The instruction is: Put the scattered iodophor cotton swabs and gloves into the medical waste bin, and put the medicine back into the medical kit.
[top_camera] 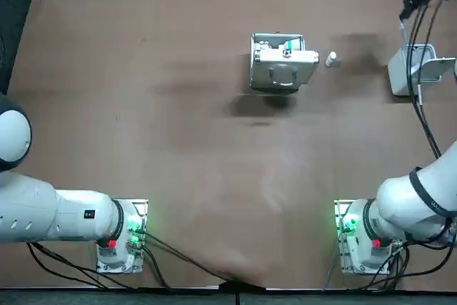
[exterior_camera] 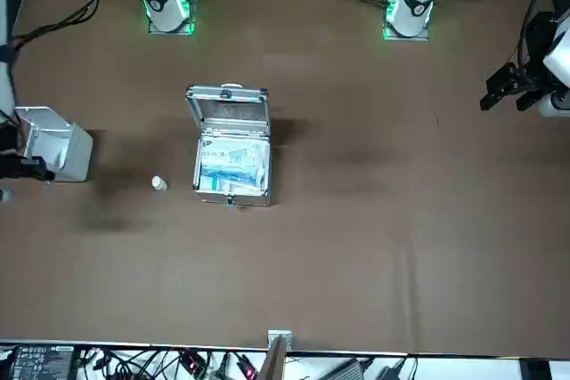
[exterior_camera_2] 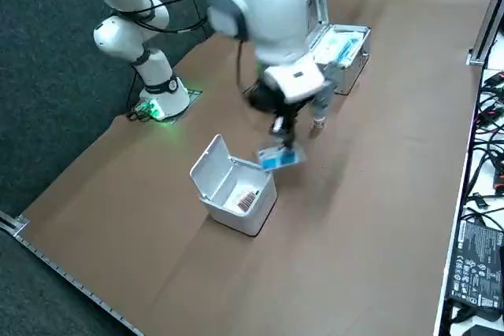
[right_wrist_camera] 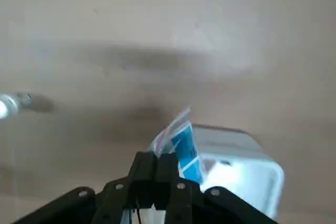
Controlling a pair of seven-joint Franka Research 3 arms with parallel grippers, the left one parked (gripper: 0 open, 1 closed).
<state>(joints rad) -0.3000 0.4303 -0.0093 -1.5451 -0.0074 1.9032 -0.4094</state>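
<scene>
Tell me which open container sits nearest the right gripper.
The white waste bin: the right gripper, shut on a blue-and-white packet, hangs right by it; the metal medical kit stands farther off.

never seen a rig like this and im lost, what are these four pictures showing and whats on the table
These are four camera views of one moment. The machine is a pair of robot arms fixed to a brown table; only the right arm is working. One camera looks straight down, one faces the robot across the table, one looks from its right side, and one rides on the wrist behind the right gripper. On the table stand an open medical kit, a small white medicine bottle beside it, and a white waste bin with its lid up. The gripper is shut on a blue and clear packet, held in the air close to the bin.
</scene>
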